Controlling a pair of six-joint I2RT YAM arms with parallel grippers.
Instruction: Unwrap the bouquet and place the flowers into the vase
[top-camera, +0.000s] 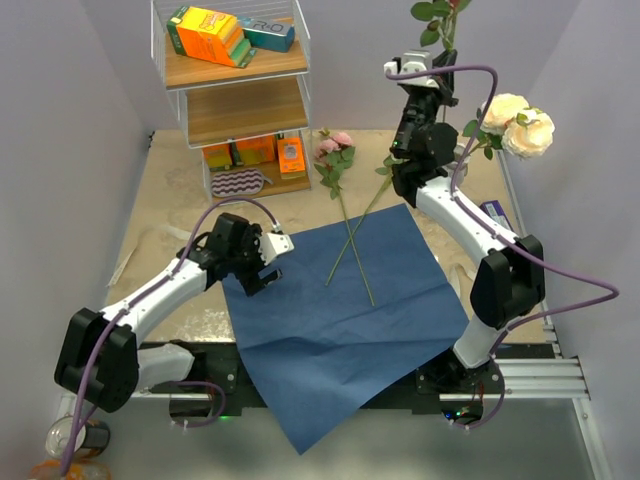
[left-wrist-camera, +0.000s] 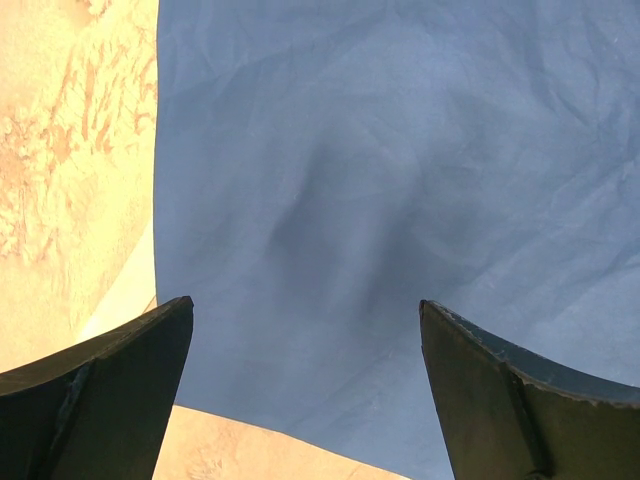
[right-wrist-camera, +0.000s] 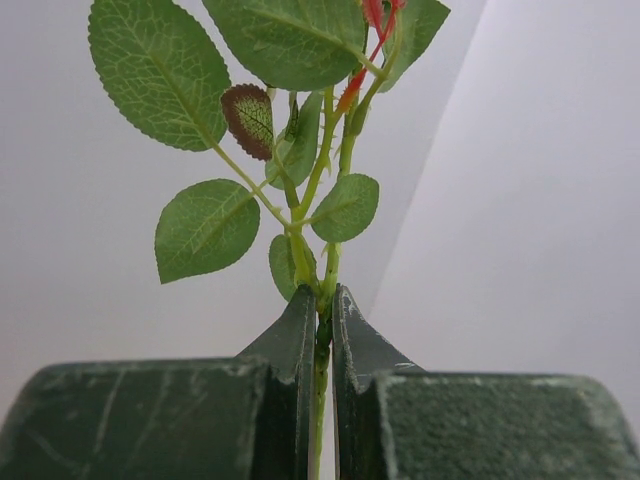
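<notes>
Right end effector (right-wrist-camera: 322, 300) clenched on one rose stem (right-wrist-camera: 318, 240), long axis upright, leaves above the jaws, upper right of the top view. Cream roses (top-camera: 518, 128) stand just right of that arm; vase not visible, presumably under them, so right arm is nearer. Left end effector (left-wrist-camera: 305, 303) released, over blue paper (top-camera: 340, 320) with two flowers (top-camera: 335, 148) lying across it.

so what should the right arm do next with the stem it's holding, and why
Probably swing the right gripper toward the cream roses and lower its flower there. It is shut on one stem held high, and those blooms stand at the table's right, perhaps in the vase, which I cannot make out. Two flowers lie on the blue paper.
</notes>
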